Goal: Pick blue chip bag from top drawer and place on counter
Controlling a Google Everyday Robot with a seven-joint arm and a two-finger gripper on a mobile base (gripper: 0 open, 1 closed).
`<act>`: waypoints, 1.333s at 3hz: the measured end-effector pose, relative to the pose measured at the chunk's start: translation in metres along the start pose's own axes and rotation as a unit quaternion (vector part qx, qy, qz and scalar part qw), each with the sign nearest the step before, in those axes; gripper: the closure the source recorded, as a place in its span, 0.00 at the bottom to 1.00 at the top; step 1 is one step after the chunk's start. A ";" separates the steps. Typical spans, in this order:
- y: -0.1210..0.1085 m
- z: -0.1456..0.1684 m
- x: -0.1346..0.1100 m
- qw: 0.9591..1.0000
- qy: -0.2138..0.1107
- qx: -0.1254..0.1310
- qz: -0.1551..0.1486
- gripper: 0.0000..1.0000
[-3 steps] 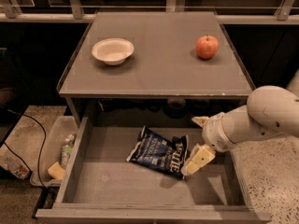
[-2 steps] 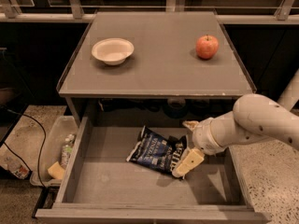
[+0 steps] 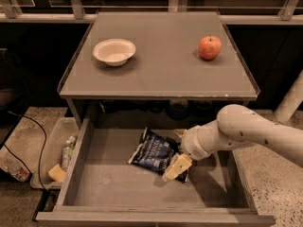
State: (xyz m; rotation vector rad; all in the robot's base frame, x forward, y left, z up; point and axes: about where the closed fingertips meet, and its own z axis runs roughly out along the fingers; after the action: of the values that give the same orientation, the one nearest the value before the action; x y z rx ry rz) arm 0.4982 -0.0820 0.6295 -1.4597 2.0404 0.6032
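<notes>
Robot's gripper [image 3: 178, 150] is hanging low inside the top drawer [image 3: 109, 193], a little right of the middle, and its two cream fingers [image 3: 176, 168] are standing apart from each other. One finger is pointing toward the front of the drawer and is lying over the right front corner of the blue chip bag [image 3: 152, 151]; the other is showing only as a small tip at the back right edge of the bag. The jaws are spread wide and are not clamping anything, though the right end of the bag is lying between them. Whether the front finger is pressing on the foil or only hovering over it, I cannot tell. The bag is lying flat on the grey drawer floor near the centre, turned at a slant, with its white lettering facing up. Behind the gripper the thick white arm [image 3: 251, 129] is reaching in from the right and is crossing above the right wall of the drawer. The drawer is standing pulled out under the counter [image 3: 161, 74]. On the counter a white bowl [image 3: 114, 51] is sitting toward the back left and a red apple [image 3: 209, 47] toward the back right, well apart from each other. On the floor just left of the drawer, a clear bin [image 3: 49, 148] is holding a bottle [image 3: 67, 151] and a yellow block [image 3: 57, 173].
</notes>
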 end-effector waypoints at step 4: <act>-0.002 0.018 0.006 1.000 0.002 0.000 0.002 0.64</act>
State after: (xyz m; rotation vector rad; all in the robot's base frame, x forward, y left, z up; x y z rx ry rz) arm 0.5013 -0.0750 0.6121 -1.4580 2.0468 0.6024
